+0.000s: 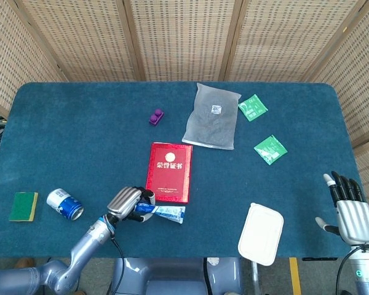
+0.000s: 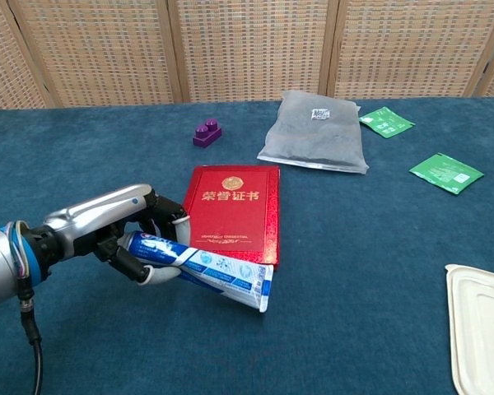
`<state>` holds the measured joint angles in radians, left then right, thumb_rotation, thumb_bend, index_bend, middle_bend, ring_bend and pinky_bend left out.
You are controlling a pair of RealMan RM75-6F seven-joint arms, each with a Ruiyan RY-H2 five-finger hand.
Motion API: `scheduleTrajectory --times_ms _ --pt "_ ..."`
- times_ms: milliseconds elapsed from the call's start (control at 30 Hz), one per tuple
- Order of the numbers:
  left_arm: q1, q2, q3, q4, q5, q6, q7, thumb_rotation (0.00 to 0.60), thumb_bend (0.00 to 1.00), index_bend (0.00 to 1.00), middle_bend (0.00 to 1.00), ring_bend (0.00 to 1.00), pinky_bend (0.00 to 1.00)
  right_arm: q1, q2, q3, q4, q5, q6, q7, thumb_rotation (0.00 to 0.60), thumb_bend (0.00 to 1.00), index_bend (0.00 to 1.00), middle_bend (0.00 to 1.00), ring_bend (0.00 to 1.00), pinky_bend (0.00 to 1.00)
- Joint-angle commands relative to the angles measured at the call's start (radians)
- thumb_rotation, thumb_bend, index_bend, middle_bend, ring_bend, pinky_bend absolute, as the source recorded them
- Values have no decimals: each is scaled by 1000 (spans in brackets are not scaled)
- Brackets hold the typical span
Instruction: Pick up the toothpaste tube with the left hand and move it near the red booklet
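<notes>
Blue table [image 1: 80, 123], with red booklet [image 1: 169, 172] lying flat near the middle. Left hand [image 1: 126, 201] wrapped around toothpaste tube [image 2: 206, 269], tube tip just past the booklet's near edge. Right hand [image 1: 347, 209] at the table's right edge, fingers straight and apart, holding nothing.

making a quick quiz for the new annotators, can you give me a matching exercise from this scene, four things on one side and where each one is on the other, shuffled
Things:
1. toothpaste tube
2. purple block
3. white lidded container
4. blue can

Places:
A. lying on its side beside the green sponge
B. at the table's near edge, toward the right hand
C. held in the left hand, just in front of the red booklet
D. alone on the cloth, left of the grey pouch

Pairs: 1-C, 2-D, 3-B, 4-A
</notes>
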<state>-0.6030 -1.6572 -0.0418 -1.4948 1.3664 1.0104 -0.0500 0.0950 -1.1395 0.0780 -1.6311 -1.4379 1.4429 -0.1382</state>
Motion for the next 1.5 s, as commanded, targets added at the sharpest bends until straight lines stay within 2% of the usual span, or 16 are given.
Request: scheduleTrajectory --times_ms 33,267,400,467,567,600,700,900,1067,1200,1367,1500 --pt "-5 -13 -6 3 -4 -6 12 600 414 543 524 419 429 -1 0 0 0 -1 1 0 600 0 0 0 0 0" --pt "-10 -38 -16 1 -15 -11 49 600 414 533 522 416 424 -3 3 0 -3 -1 4 3 600 0 0 0 0 0" --pt "-10 -43 -8 -6 -14 -16 76 600 397 487 483 379 392 -3 6 0 -4 -1 4 8 600 0 0 0 0 0" --pt "-9 -40 -5 -10 -13 -18 78 600 344 421 411 291 335 -4 7 0 -4 -2 5 9 600 0 0 0 0 0" --pt "-9 -31 2 -23 -11 -28 74 600 219 231 187 58 155 -4 7 0 -4 -3 6 10 600 0 0 0 0 0" --pt "-9 -28 4 -26 -10 -30 73 600 187 156 118 13 89 -4 8 0 -4 -3 6 11 600 0 0 0 0 0" --pt "-6 -15 11 -36 2 -27 73 600 146 56 34 0 5 -5 10 0 -5 -3 8 14 600 0 0 0 0 0" --pt "0 47 22 -95 -14 -37 104 600 142 2 0 0 0 -6 9 -2 -8 -7 9 10 600 0 0 0 0 0" --pt "28 81 15 -113 45 44 65 600 136 0 0 0 0 -7 10 -3 -12 -11 12 9 600 0 0 0 0 0" --pt "58 146 2 -123 107 144 44 600 85 0 0 0 0 -8 13 -4 -16 -13 14 14 600 0 0 0 0 0" --pt "137 274 -12 -137 131 303 116 600 55 0 0 0 0 -11 21 -4 -23 -21 20 27 600 0 0 0 0 0" --pt "254 381 2 -180 95 451 217 600 49 0 0 0 0 -13 29 -3 -27 -28 28 41 600 0 0 0 0 0"
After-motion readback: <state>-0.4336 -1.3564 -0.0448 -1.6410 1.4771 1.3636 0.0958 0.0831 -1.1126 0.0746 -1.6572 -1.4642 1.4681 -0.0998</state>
